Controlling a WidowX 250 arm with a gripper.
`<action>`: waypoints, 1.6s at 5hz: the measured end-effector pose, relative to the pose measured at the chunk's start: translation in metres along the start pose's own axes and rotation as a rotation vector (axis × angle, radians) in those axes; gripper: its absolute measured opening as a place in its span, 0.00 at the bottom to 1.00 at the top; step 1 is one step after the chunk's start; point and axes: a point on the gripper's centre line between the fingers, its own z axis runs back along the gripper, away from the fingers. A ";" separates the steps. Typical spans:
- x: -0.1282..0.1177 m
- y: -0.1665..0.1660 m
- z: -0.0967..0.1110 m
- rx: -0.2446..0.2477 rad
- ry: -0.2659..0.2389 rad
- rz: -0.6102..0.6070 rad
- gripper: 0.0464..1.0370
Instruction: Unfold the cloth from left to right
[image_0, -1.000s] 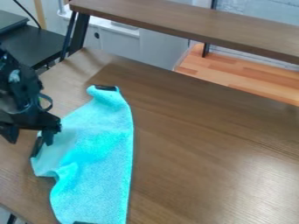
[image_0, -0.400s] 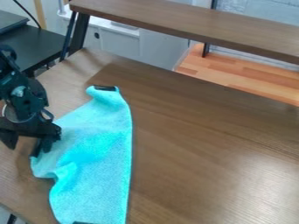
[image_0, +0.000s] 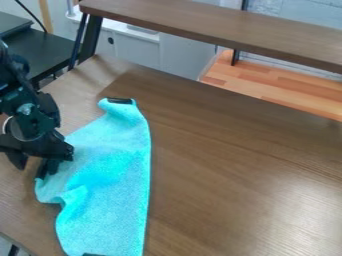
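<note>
1. Turquoise cloth (image_0: 110, 190): rumpled on the left part of the wooden tabletop (image_0: 234, 170), its near end at the lower edge of view, its left side folded and creased.
2. Black two-finger gripper (image_0: 33, 168): at the cloth's left corner, fingers spread apart; contact cannot be determined.
3. Dark patch (image_0: 120, 101): at the cloth's far corner.
4. Raised wooden shelf (image_0: 220, 31): beyond, along the tabletop's far side.

No readable text, label, brand, number or sign can be made out on anything here.
</note>
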 end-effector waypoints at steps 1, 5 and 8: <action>0.000 -0.003 0.000 -0.014 0.006 0.004 0.36; 0.007 0.003 0.027 -0.096 0.109 0.069 0.01; 0.028 -0.048 0.063 -0.119 0.175 0.117 0.01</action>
